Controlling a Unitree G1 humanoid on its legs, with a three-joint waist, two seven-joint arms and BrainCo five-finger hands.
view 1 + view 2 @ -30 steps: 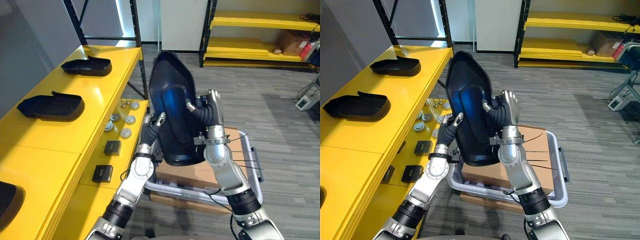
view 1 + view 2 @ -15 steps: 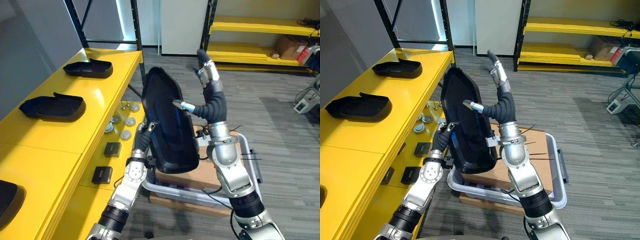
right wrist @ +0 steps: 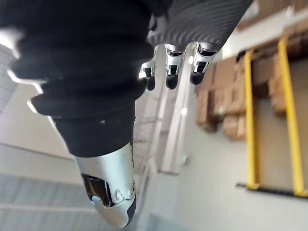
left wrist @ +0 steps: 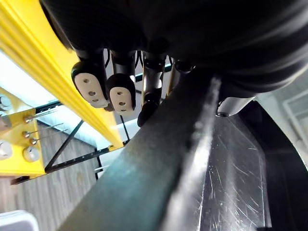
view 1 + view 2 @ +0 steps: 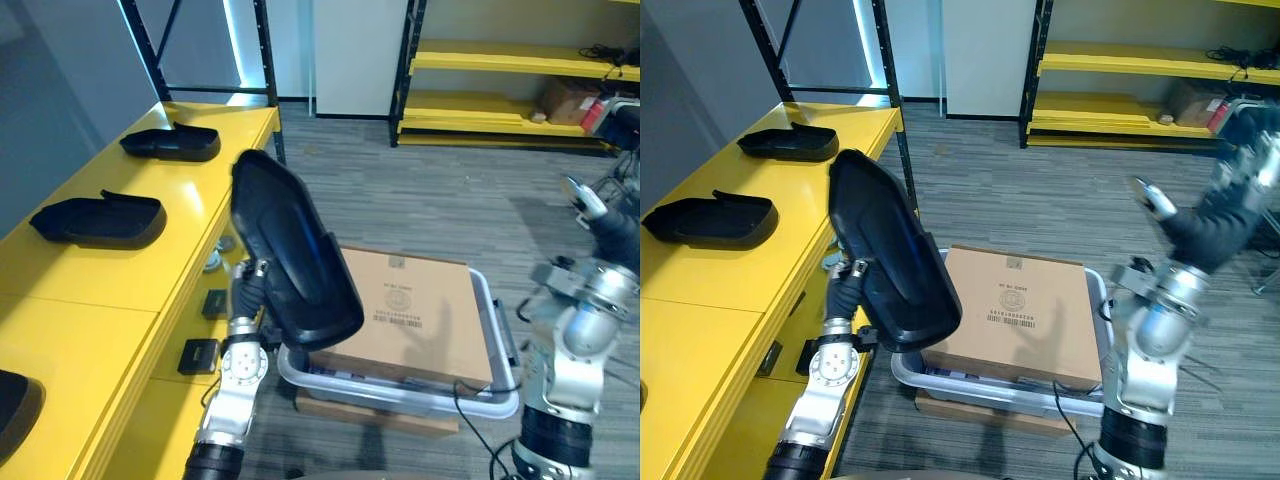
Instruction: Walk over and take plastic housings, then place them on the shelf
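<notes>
Left eye view: a grey carpeted floor (image 5: 430, 210) is stretching back to yellow racking (image 5: 520, 65), and a long yellow shelf (image 5: 120, 275) is lying just outboard of the left hand (image 5: 250, 288), with two black housings (image 5: 100, 218) (image 5: 172, 142) resting on it beyond the hand. That hand is clasping a black plastic housing (image 5: 295, 260), tilted nearly upright, beside a cardboard box (image 5: 415, 300) in a grey tote (image 5: 499, 340).

Right eye view: the right hand (image 5: 1225, 205) is hanging wide, well apart from the housing.

Left wrist view: fingers (image 4: 90, 84) are curling over the housing's rim.

Right wrist view: fingers (image 3: 168, 72) are lying relaxed, empty.

Judging by this, the carry is underway. Next, the housing needs swinging over a bare part of the shelf and laying flat.
</notes>
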